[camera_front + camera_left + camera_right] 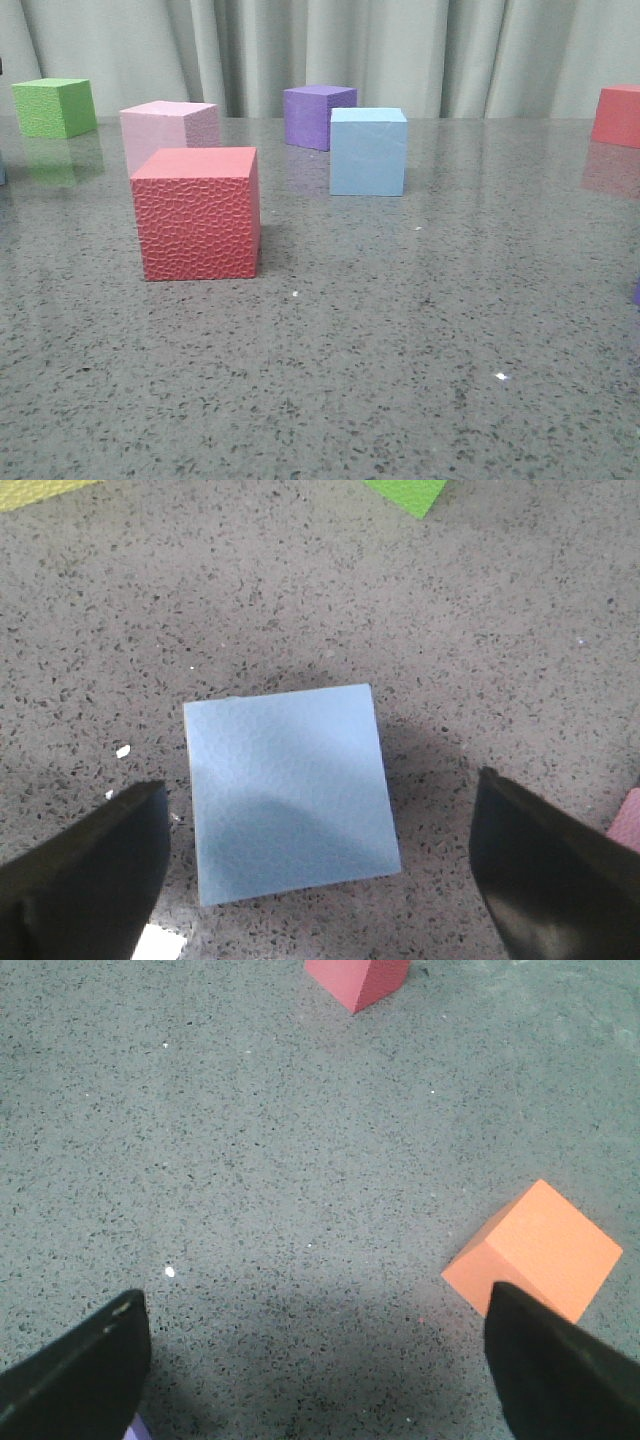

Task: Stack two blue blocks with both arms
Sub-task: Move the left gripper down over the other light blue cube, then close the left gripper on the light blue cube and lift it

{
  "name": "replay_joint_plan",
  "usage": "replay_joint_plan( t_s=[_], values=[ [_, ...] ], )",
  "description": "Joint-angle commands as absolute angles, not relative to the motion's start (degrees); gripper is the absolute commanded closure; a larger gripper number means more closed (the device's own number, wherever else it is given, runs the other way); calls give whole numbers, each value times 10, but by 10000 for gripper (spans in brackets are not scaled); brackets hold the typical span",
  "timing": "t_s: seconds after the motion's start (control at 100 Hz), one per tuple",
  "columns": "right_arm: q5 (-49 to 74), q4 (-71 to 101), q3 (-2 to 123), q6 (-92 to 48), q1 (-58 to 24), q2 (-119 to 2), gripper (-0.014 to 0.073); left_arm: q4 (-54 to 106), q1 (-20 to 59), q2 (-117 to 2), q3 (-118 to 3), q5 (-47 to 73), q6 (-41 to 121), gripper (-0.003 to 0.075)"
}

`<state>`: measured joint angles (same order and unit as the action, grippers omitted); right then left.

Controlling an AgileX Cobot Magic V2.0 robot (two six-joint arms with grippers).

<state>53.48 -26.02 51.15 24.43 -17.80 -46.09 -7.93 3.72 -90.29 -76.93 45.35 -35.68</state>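
Beside the purple cube (pixel 318 116), one blue block (pixel 368 151); a second (pixel 290 792) below spread left fingers (pixel 85 880). Right fingers (pixel 560 1370) spread, empty. No writing visible.

Front camera sits low, looking forward across the speckled table (pixel 400 380) toward the curtain (pixel 400 50). Left wrist camera looks steeply down, close over a blue block (pixel 290 790). Right wrist camera looks steeply down from higher, on bare table and an orange cube (pixel 535 1250).
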Motion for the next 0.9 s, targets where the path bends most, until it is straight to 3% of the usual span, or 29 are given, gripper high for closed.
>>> replay_joint_plan(
  t_s=[0.0, 0.89],
  values=[
    [500, -285, 527, 241, -176, -456, -69, -100, 42, -886, -789, 423, -376, 143],
    [500, -285, 527, 241, -176, -456, -69, -115, 42, -946, -789, 409, -396, 143]
  ],
)
